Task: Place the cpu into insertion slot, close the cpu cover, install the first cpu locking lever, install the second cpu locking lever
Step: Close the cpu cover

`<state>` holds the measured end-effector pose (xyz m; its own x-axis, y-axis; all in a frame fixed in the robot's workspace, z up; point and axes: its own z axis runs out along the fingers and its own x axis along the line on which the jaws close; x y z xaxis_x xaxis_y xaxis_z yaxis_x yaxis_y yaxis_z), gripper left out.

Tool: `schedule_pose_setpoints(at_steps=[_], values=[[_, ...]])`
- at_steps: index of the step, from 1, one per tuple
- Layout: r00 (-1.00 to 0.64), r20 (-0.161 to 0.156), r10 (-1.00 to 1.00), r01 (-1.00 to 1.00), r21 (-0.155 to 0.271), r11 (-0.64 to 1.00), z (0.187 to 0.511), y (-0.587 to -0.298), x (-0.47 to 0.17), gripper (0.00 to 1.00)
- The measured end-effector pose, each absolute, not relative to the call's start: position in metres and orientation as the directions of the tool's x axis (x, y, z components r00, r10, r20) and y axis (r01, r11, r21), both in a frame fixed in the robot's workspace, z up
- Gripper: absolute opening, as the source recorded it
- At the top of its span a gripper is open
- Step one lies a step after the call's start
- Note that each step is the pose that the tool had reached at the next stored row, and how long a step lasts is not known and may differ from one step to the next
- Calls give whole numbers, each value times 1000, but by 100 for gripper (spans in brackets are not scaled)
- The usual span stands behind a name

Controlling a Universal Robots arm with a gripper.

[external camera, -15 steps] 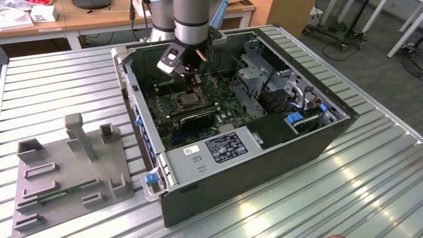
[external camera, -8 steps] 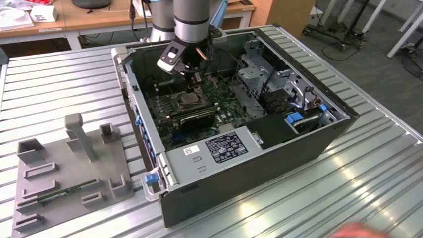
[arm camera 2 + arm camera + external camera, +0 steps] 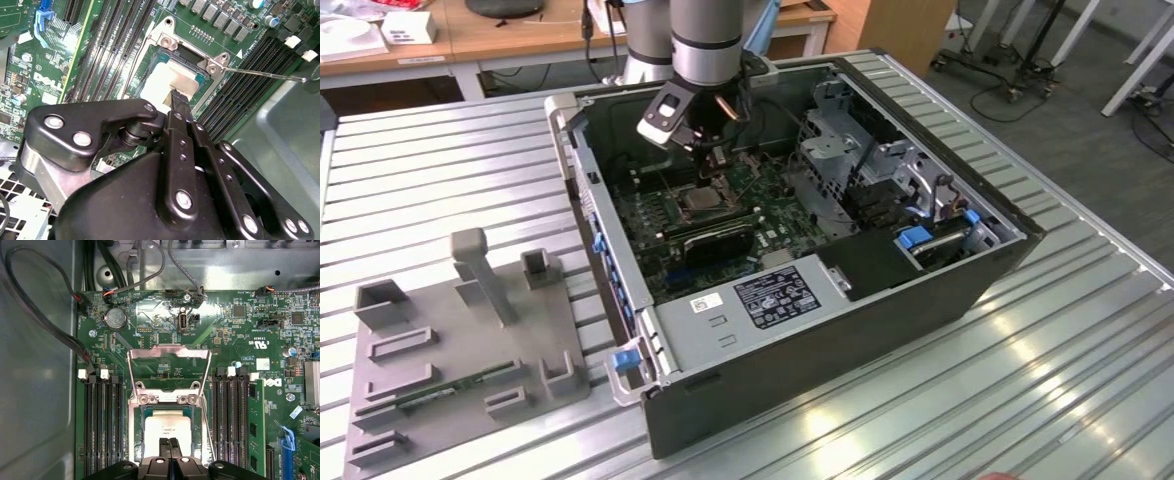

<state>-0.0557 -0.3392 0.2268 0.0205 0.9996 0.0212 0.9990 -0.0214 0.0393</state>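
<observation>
Open computer case (image 3: 854, 330) lying on a ribbed metal table (image 3: 1041, 380), the green motherboard (image 3: 654, 215) facing up; a grey parts tray (image 3: 454, 350) rests on the table close beside it, at the exterior view's left. The arm reaches down into the far part of the case; the gripper (image 3: 710, 160) hangs directly over the insertion slot (image 3: 703, 203).

In the first wrist view the cpu (image 3: 167, 422) lies flat inside the insertion slot (image 3: 134, 432), its pale metal top facing up; the gripper (image 3: 169, 441) is closed, its two thin black fingers (image 3: 164, 445) pressed together with nothing seen between them, the tips over the middle of the cpu. Whether the tips touch the chip cannot be told.

The cpu cover (image 3: 168, 354) stands swung open, away from the slot, hinged at the slot's edge; long black memory slots (image 3: 102, 425) run on both sides of the socket.

In the second wrist view the gripper (image 3: 176, 97) tip sits over the cpu (image 3: 165, 80); a thin wire locking lever (image 3: 265, 74) sticks out sideways from the insertion slot (image 3: 165, 41), unlatched.
</observation>
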Motion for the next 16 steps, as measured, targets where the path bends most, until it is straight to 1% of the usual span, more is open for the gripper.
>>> schedule_pose_setpoints(at_steps=[4, 16], values=[[21, 21, 1000, 999, 39, -21, 231, -339, -56, 11], [21, 21, 1000, 999, 39, -21, 260, -339, -56, 11]])
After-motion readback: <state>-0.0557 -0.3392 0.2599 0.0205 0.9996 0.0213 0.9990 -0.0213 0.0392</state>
